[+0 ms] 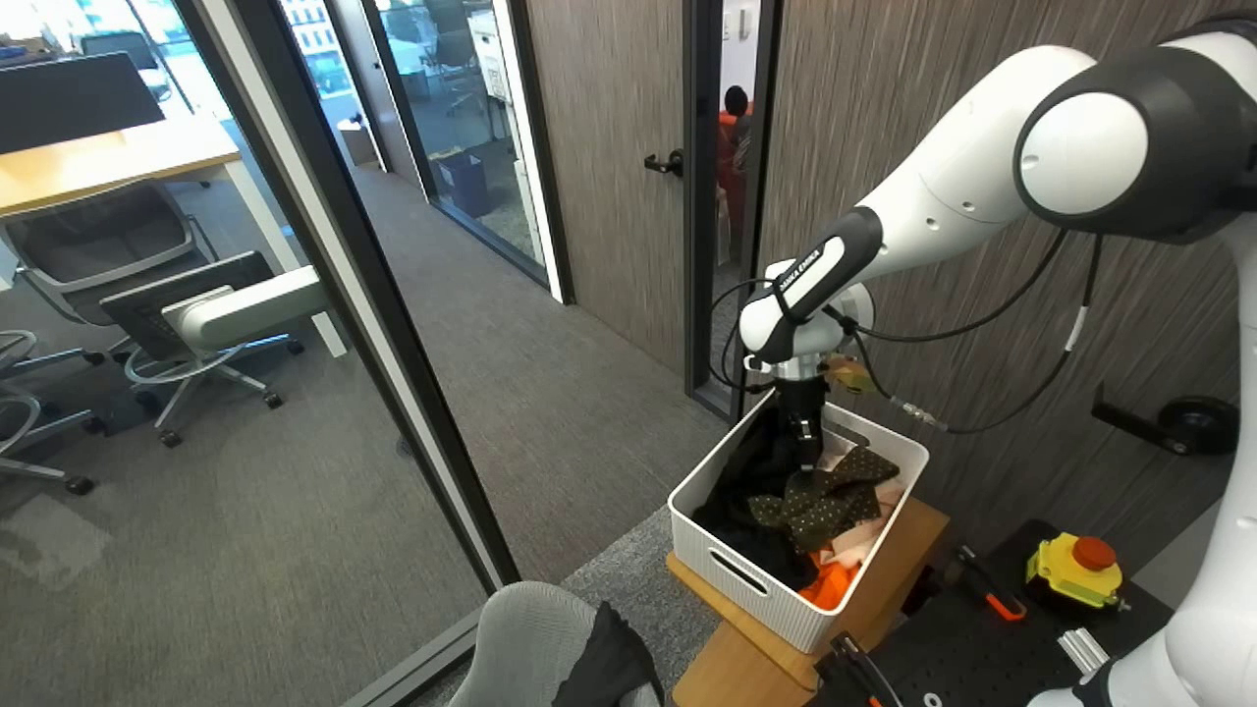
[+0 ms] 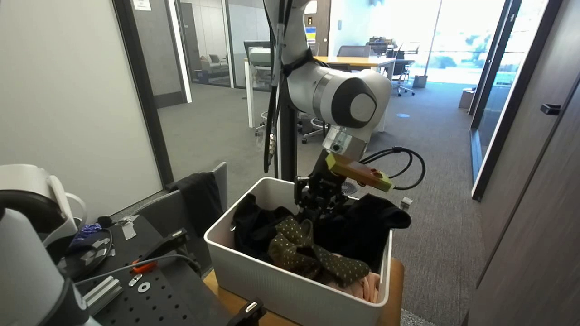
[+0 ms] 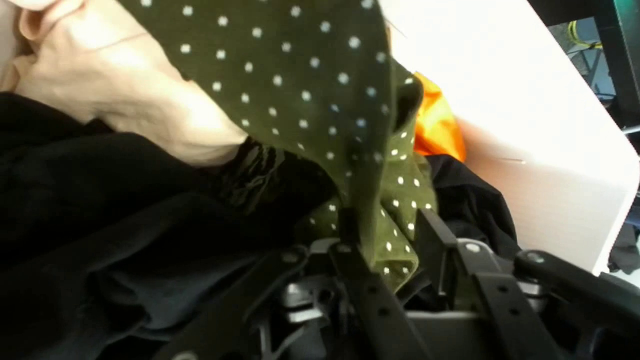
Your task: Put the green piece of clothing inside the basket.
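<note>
In an exterior view the hand [image 1: 807,463] hung low inside the white basket [image 1: 786,621], with the green dotted cloth [image 1: 820,501] in there on top of other clothes [image 1: 830,587]; looked basically done to me. In an exterior view a black garment [image 2: 362,222] poked over the rim, so a snag might've dragged it out. In the wrist view the fingers [image 3: 434,235] stood apart, nothing clamped, a green fold showing between them (couldn't tell if it touched); catching that while lifting off could've pulled the cloth up too.
</note>
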